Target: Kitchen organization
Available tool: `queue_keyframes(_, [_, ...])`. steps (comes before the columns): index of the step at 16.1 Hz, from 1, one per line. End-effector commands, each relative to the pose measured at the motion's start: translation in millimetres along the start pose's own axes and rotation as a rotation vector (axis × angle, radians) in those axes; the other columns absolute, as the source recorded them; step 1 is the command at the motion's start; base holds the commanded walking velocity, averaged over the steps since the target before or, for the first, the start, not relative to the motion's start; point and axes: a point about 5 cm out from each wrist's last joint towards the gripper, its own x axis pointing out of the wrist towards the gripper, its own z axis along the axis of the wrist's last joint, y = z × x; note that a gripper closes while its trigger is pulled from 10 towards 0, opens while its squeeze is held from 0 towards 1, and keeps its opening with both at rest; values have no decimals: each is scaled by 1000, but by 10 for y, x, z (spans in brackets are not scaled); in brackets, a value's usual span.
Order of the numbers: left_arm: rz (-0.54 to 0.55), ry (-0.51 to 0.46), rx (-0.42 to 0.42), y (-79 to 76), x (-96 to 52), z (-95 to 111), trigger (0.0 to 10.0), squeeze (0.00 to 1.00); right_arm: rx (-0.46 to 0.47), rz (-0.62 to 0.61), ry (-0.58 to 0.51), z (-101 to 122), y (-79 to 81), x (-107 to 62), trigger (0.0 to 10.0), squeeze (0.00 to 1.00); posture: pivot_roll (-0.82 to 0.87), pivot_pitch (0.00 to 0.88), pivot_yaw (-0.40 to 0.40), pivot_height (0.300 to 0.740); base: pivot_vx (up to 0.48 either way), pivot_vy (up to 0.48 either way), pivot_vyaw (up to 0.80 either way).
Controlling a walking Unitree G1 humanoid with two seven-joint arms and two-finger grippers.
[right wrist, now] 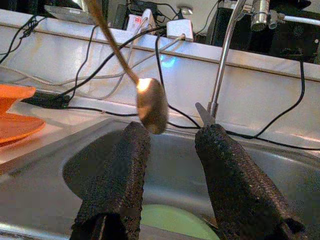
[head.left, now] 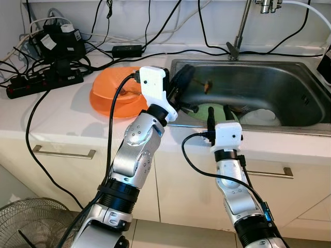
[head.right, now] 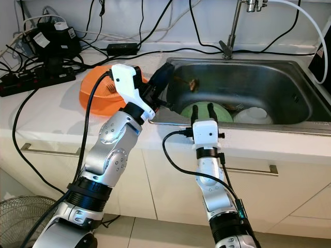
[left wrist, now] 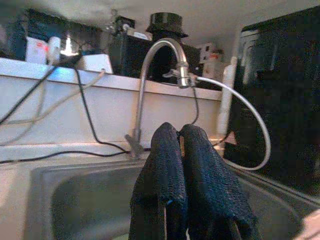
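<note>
— Where's the spoon (right wrist: 150, 102)?

— I see it over the left part of the sink (head.left: 289, 77), bowl end hanging above the basin and the handle running up toward my left gripper (head.left: 182, 82). In the eye views it's only a small brownish shape, so I can't swear to the exact grip, but the left wrist view shows those fingers (left wrist: 167, 170) pressed together, and I read that as pinched on the handle.

— And your right gripper (head.left: 219, 112)?

— At the near rim of the sink, pointing up and away from me. Its two fingers (right wrist: 117, 170) stand well apart with nothing between them; the spoon's bowl hangs just beyond and above them.

— What's in the basin?

— A green plate (head.left: 204, 112) at the bottom, near side, just past my right gripper, with a white dish (head.left: 261, 118) to its right.

— Around that?

— The tap (head.left: 243, 23) rises at the far edge. On the counter (head.left: 57, 116) left of the sink sits an orange plate (head.left: 106, 98), and farther left a power strip (head.left: 44, 82) among black cables.
</note>
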Motion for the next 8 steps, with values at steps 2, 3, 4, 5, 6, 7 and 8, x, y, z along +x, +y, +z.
queue_keyframes(2, [-20, 4, -67, -8, -50, -1, 10000, 0, -8, 14, 3, 17, 49, 46, 10000, 1000, 54, 0, 81, 740, 0, 0, 0])
queue_keyframes(3, [-35, 12, -73, -19, -63, 2, 10000, 0, -13, 16, 4, 17, 57, 48, 10000, 839, 54, 0, 81, 740, 0, 0, 0])
queue_keyframes(4, [-47, 20, -71, -28, -70, -1, 10000, 0, -15, 17, 6, 14, 60, 49, 10000, 678, 58, 0, 80, 740, 0, 0, 0])
queue_keyframes(5, [-60, 29, -59, -40, -75, -14, 10000, 0, -16, 18, 8, 12, 68, 50, 10000, 0, 58, 0, 81, 740, 0, 0, 0])
queue_keyframes(6, [-77, 39, -59, -63, -81, -29, 10000, 0, -16, 23, 8, 14, 85, 55, 10000, 0, 56, 0, 82, 740, 0, 0, 0])
queue_keyframes(7, [-88, 47, -66, -81, -84, -37, 10000, 0, -12, 25, 4, 22, 97, 63, 10000, 0, 55, 0, 83, 740, 0, 0, 0])
queue_keyframes(8, [-89, 50, -69, -86, -87, -47, 10000, 0, -9, 26, 2, 30, 106, 67, 10000, 0, 55, 0, 83, 740, 0, 0, 0])
